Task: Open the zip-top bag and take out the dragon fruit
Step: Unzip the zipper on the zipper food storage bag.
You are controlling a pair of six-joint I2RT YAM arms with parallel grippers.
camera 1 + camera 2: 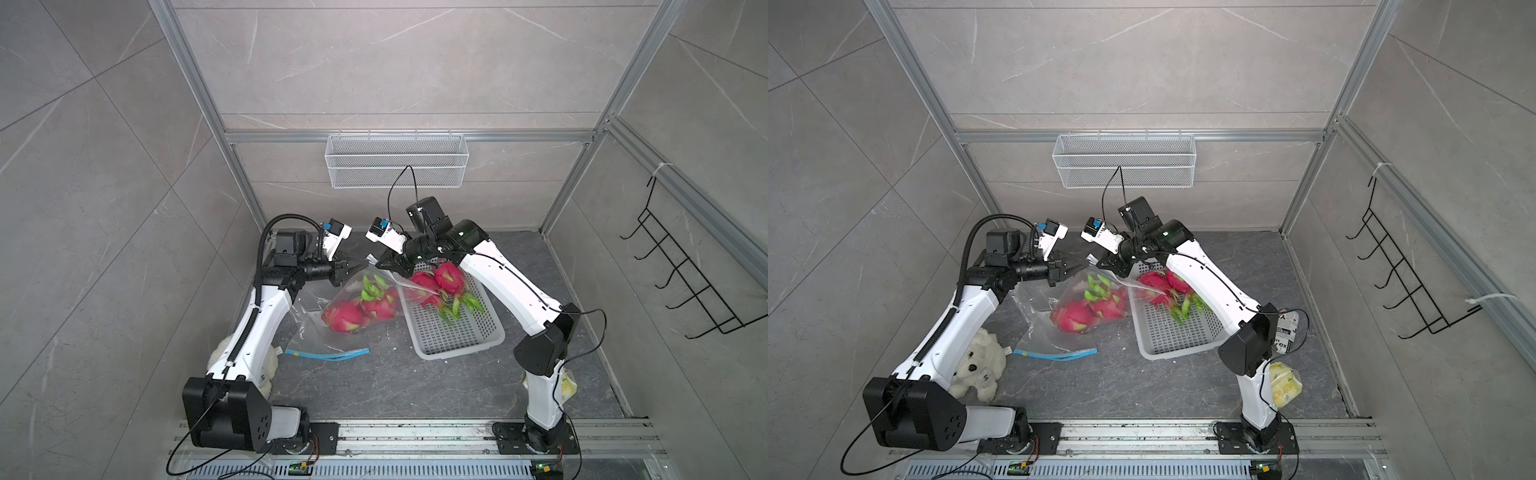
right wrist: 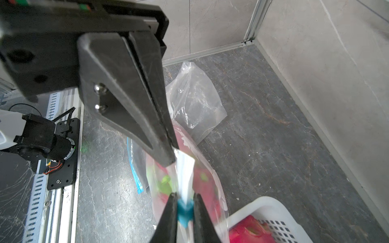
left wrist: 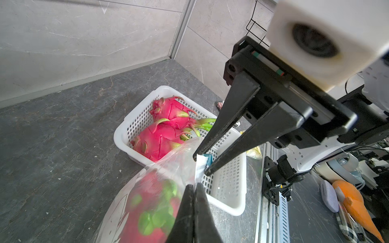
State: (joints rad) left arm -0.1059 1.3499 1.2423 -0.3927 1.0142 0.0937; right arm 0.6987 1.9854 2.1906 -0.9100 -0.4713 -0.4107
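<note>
**Zip opening in progress: both grippers on the bag's top edge**

Finding 1. Two dragon fruit [image 1: 345,318] lie inside the zip-top bag [image 1: 390,286], low in the sagging film, on the dark tabletop [image 1: 395,386]. Two more sit in the white basket [image 1: 457,353] just beside it. One corner of the bag drapes over the basket's near rim.

Finding 2. The bag's top edge is raised and stretched between my two arms. The left gripper [image 1: 359,264] is pressed together on the clear film of that edge. The right gripper [image 2: 185,210] is clamped on the blue zip tab [image 3: 208,157], jaws narrow with the tab between them. The two tips are close together in both top views.

Finding 3. I cannot tell how much of the seal is parted.

Recommendation. I judge the step to be drawing the tab along the seal.
- Treat the left clamp as the anchor.
- Pull the tab straight along the zip line and away from the anchor, so the track stays taut and flat.
- Keep the lift low. The fruit's weight hangs on a thin pinch of film and could slide it out.
- Steer the right arm clear of the basket rim and of the empty bag [image 1: 309,336] lying nearby.
</note>
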